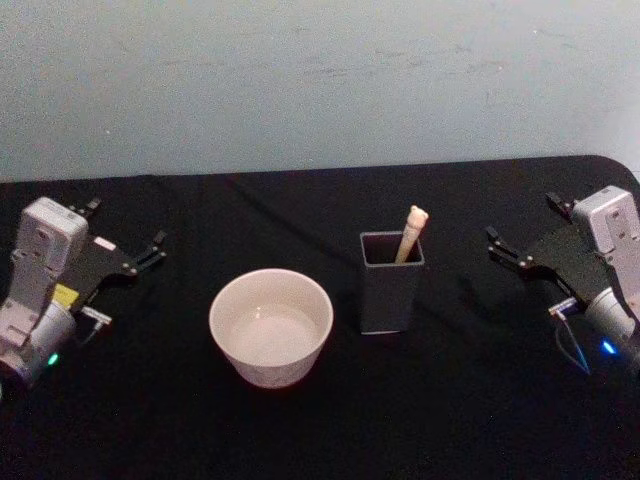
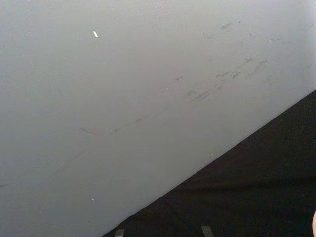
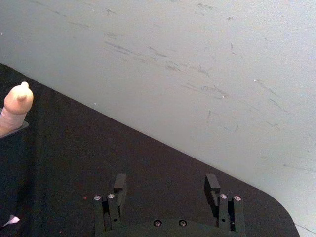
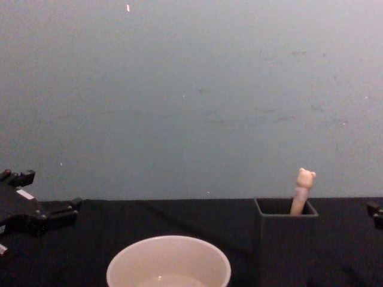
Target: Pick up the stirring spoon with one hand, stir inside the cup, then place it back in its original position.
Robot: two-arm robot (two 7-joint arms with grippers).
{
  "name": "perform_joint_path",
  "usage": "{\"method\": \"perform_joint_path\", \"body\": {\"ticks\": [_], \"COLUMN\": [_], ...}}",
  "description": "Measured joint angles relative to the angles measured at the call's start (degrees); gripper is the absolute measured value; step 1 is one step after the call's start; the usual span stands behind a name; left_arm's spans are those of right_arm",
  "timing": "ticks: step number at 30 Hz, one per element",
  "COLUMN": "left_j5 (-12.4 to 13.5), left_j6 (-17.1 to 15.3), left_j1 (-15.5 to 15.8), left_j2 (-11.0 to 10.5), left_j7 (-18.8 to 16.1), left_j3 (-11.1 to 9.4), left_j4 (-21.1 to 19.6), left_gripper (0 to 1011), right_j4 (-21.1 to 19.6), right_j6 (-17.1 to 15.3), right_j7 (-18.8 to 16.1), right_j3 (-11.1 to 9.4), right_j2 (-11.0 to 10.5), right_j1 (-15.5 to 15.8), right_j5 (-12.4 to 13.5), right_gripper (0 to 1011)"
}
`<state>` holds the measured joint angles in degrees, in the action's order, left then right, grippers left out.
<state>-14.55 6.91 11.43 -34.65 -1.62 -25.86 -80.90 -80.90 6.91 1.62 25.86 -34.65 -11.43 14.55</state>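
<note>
A desk (image 1: 330, 215) covered in black cloth runs the full width of the head view. Its far edge meets a pale grey-blue wall (image 1: 320, 80) marked with faint scuffs and scratches. The desk's far right corner is rounded.

The cup (image 1: 270, 300), a wide off-white bowl shape, stands near the middle of the desk, slightly left of centre. No object can be seen inside. Just to its right, apart from it, stands the dark grey square holder (image 1: 390, 295), upright and narrower than the cup. The stirring spoon (image 1: 411, 232) sits in the holder, leaning toward its far right corner. Only the beige handle and the little bear head rise above the rim; the bowl end is hidden inside.

The left gripper (image 1: 122, 228) hangs over the desk's left side, well apart from the cup. Its 2 black fingers are spread wide and hold nothing. The right gripper (image 1: 525, 220) hangs over the right side, apart from the holder. Its 2 fingers are likewise spread with nothing between them. In the right wrist view these fingers (image 3: 120, 183) point toward the wall, with the bear head at the picture's edge.

In the chest view the cup's rim and the holder stand side by side before the wall.
</note>
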Motion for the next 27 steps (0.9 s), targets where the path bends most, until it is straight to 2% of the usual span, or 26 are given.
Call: {"method": "perform_joint_path", "body": {"ticks": [27], "left_j5": [0.00], "left_j6": [0.00], "left_j1": [0.00], "left_j2": [0.00], "left_j7": [0.00], "left_j3": [0.00], "left_j4": [0.00], "left_gripper": [1001], "right_j4": [0.00], "right_j6": [0.00], "right_j7": [0.00], "right_j3": [0.00], "right_j2": [0.00], "right_j1": [0.00], "right_j5": [0.00], "right_gripper": [1002]}}
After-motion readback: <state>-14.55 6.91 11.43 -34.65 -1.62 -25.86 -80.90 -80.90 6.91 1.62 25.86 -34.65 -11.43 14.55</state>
